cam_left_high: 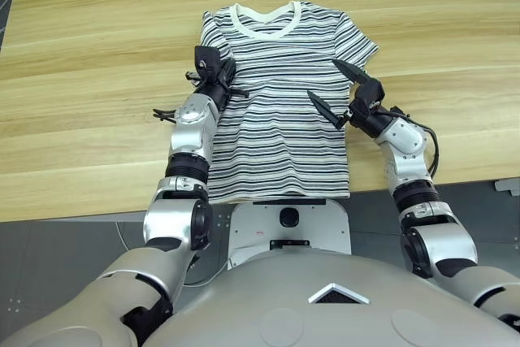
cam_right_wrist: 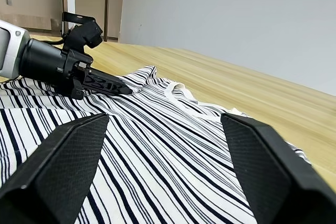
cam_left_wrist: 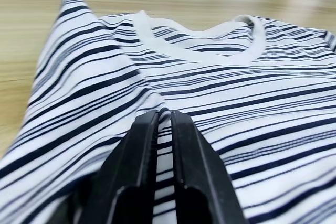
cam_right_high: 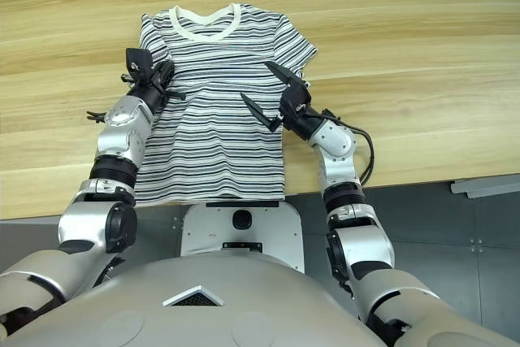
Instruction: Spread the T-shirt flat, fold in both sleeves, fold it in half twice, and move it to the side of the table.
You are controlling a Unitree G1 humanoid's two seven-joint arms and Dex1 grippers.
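Sleeve [cam_left_high: 213,30] fold next, likely: left gripper [cam_left_wrist: 164,115] nearly closed low on shirt [cam_left_high: 280,119], hold unclear; right gripper [cam_left_high: 322,77] wide, empty. Pinch one layer only, carry inward flat.

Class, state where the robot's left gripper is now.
The left gripper rests on the left side of the T-shirt, near its left sleeve, in the head views, across from the right gripper.

T-shirt [cam_left_high: 280,103] | white with dark horizontal stripes, cream crew-neck collar, short sleeves | spread flat, front up | collar toward far side, hem at near edge of wooden table [cam_left_high: 97,79] | left sleeve apparently turned in over body, right sleeve out sideways
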